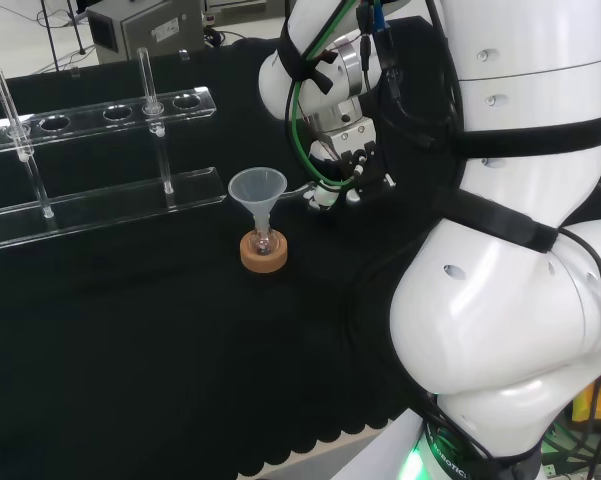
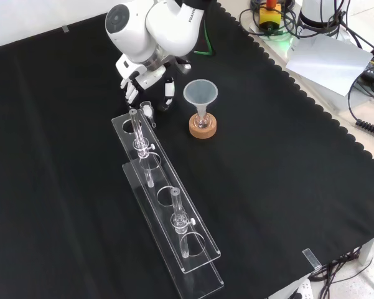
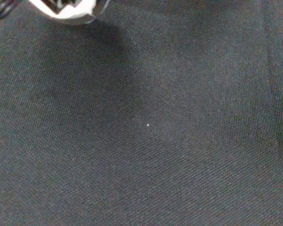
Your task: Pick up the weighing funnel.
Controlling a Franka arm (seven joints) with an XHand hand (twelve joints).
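Black cloth covers the counter [image 2: 286, 205], its scalloped hem running along the right edge in the front view. Toward the counter's far edge in that view, the black and white robot hand [image 2: 143, 80] hangs low over the cloth at the end of the white arm [image 2: 168, 25]. Its fingers [image 2: 128, 89] are straight and spread, with the thumb apart, gripping nothing. The small clear weighing funnel [image 2: 145, 107] lies on the cloth just under those fingertips; whether they touch it cannot be told.

Hard against that spot is the far end of a long clear plastic test-tube rack [image 2: 174, 212], which runs toward the counter's near edge and holds two upright glass tubes, one [image 2: 135, 131] close to the weighing funnel and the other [image 2: 177, 215] well along the rack. On the other side of the robot hand, nearer the hemmed edge, a big clear cone-shaped funnel [image 2: 200, 93] stands mouth up, its stem in a small flask on a cork ring [image 2: 203, 129].

From the wrist view, a blurred white part of the robot hand [image 3: 66, 12] hovers over bare cloth.
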